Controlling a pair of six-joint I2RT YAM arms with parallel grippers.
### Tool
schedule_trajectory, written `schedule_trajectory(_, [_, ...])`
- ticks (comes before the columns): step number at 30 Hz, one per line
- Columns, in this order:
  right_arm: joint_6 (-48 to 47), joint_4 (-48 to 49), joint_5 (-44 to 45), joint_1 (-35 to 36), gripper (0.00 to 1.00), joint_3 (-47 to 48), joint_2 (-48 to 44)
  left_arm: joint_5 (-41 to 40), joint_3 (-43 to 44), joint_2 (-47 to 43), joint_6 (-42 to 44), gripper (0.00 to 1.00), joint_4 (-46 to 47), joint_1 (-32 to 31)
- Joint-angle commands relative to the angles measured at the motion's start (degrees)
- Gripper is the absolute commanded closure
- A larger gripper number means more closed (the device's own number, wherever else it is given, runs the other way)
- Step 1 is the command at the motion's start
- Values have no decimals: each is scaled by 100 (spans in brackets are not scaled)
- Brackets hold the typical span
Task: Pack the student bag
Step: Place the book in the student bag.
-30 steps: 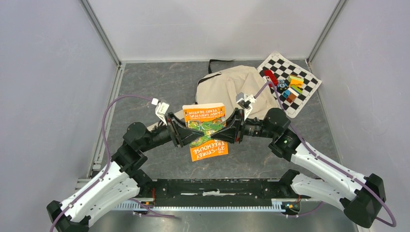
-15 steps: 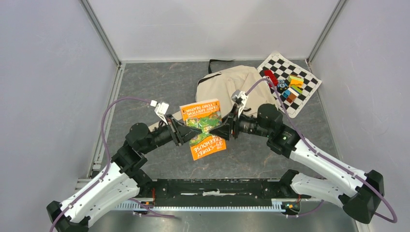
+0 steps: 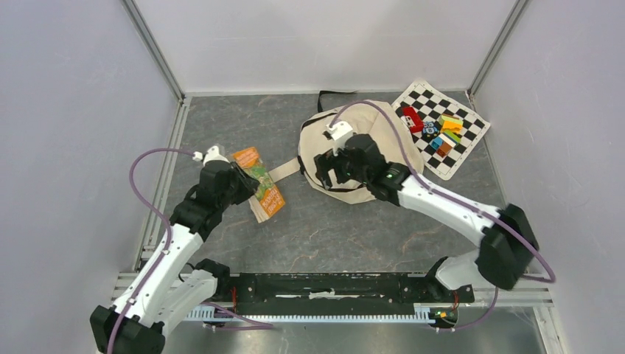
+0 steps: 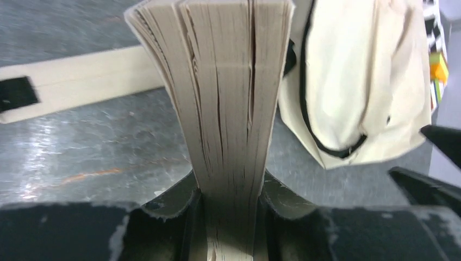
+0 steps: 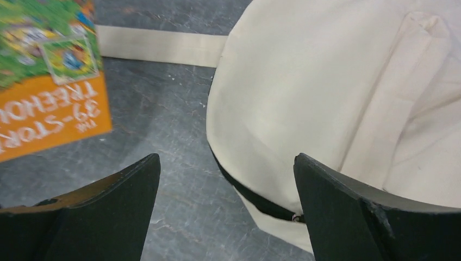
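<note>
1. The handover is done. A second ago both grippers shared the book over the middle of the table; now the right gripper has let go and its fingers stand wide with nothing between them.
2. The left gripper carries the book alone, fingers pinched narrow on the page block, and it has swung away to the left.
3. The right fingers now hover over the near edge of the bag. The black zip line curves just beyond the fingertips, and cream cloth fills the space ahead of them.
4. My read: the right gripper is freed to open the bag's mouth while the left waits. The book is not yet inside.
5. The bag lies slumped flat. Its long axis seems to run from the right fingertips away toward the checkered mat, with the rounded, zip-edged end pointing back at the fingers and the book. Whether the zip is open I cannot tell.
6. A cream strap trails from the bag toward the left fingers, lying on the table beside the book.
</note>
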Motion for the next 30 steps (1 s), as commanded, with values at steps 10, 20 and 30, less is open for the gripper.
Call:
schedule_trajectory(10, [-805, -1096, 1231, 455, 11, 2862, 3338, 221, 67, -47, 367, 98, 190, 970])
schedule_trajectory(20, [-1152, -1852, 2776, 625, 22, 3768, 4219, 452, 38, -7, 397, 98, 193, 1107])
schedule_trajectory(30, [-1046, -1864, 2834, 612, 57, 3316, 3360, 604, 82, -38, 507, 98, 86, 1133])
